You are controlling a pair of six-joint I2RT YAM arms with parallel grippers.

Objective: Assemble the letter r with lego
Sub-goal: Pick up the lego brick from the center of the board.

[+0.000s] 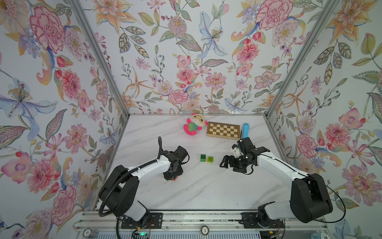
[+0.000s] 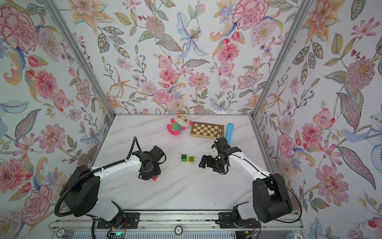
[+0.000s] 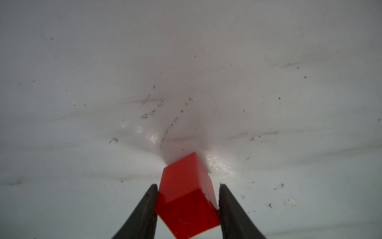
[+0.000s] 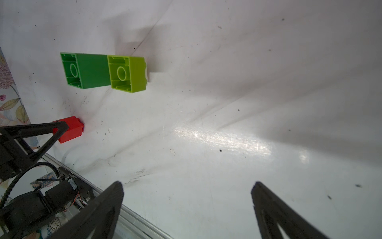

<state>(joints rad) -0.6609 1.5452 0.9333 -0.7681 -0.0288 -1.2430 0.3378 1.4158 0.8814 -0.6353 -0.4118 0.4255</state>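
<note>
A red lego brick rests tilted on the white table, and my left gripper is shut on it, one finger against each side. In both top views the wrist hides all but a red sliver. The dark green brick and lime brick sit side by side against a cream-white brick mid-table. Their hollow undersides face the right wrist view, dark green beside lime. My right gripper stands open and empty, just right of them.
At the back stand a pink plush toy, a brown-and-cream chessboard and a blue cylinder behind my right wrist. A metal rail runs along the table's front edge. Floral walls close in both sides.
</note>
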